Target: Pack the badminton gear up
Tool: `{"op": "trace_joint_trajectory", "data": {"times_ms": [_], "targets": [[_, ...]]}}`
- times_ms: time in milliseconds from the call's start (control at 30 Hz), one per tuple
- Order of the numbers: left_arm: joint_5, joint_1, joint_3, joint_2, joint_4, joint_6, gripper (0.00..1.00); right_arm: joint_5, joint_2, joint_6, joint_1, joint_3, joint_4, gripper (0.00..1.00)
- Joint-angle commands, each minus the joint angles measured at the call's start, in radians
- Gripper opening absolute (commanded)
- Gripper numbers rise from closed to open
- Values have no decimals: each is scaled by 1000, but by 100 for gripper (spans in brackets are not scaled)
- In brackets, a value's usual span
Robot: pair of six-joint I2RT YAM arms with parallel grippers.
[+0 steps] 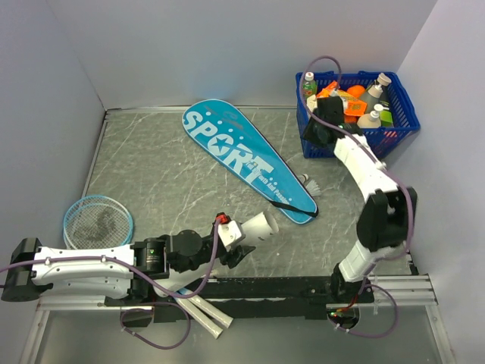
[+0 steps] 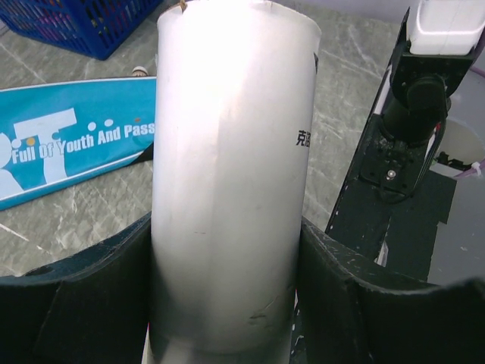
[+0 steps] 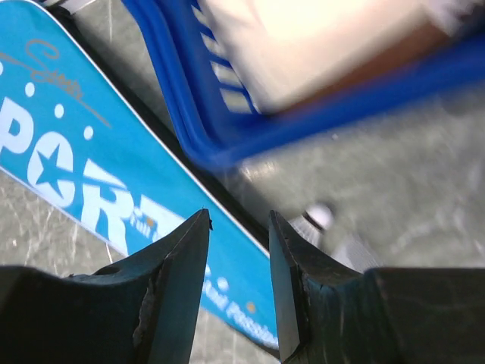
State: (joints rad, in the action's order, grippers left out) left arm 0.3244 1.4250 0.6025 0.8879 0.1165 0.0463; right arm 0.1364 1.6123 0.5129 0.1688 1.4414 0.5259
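Observation:
The teal bag (image 1: pixel 244 157) lettered SPORT lies flat on the table, also showing in the left wrist view (image 2: pixel 68 144) and the right wrist view (image 3: pixel 83 152). A small white shuttlecock (image 1: pixel 309 182) rests by the bag's narrow end, blurred in the right wrist view (image 3: pixel 322 220). Light-blue racket heads (image 1: pixel 97 221) lie at the near left, and their white handles (image 1: pixel 206 317) pass under the left arm. My left gripper (image 1: pixel 239 241) (image 2: pixel 227 258) is shut on a white tube (image 1: pixel 259 225) (image 2: pixel 231 174). My right gripper (image 1: pixel 317 130) (image 3: pixel 239 227) hangs open and holds nothing, above the bag's edge beside the basket.
A blue plastic basket (image 1: pixel 394 133) (image 3: pixel 220 129) (image 2: pixel 68 26) full of bottles and packets stands at the far right corner. White walls close the table on three sides. The arms' black base rail (image 1: pixel 303 288) runs along the near edge.

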Motion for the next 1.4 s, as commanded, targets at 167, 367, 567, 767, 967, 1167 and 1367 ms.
{"op": "trace_joint_trajectory", "data": {"times_ms": [167,367,567,767,967,1167,1367], "targets": [[39,12,0,-40,-23,101,1,-86,299,-47,49,191,45,43],[50,12,5,-50,-37,107,1,-81,356,-47,67,194,39,31],[48,12,2,-47,-38,118,1,12,364,-68,77,153,57,15],[47,12,-9,-55,-28,118,1,49,261,-76,86,7,-7,1],[47,14,-17,-56,-18,118,1,100,137,-62,112,-157,-89,0],[47,14,-20,-58,-14,121,1,150,93,-50,118,-240,-130,0],[48,14,-21,-60,-12,121,1,143,120,-47,123,-277,-147,0]]}}
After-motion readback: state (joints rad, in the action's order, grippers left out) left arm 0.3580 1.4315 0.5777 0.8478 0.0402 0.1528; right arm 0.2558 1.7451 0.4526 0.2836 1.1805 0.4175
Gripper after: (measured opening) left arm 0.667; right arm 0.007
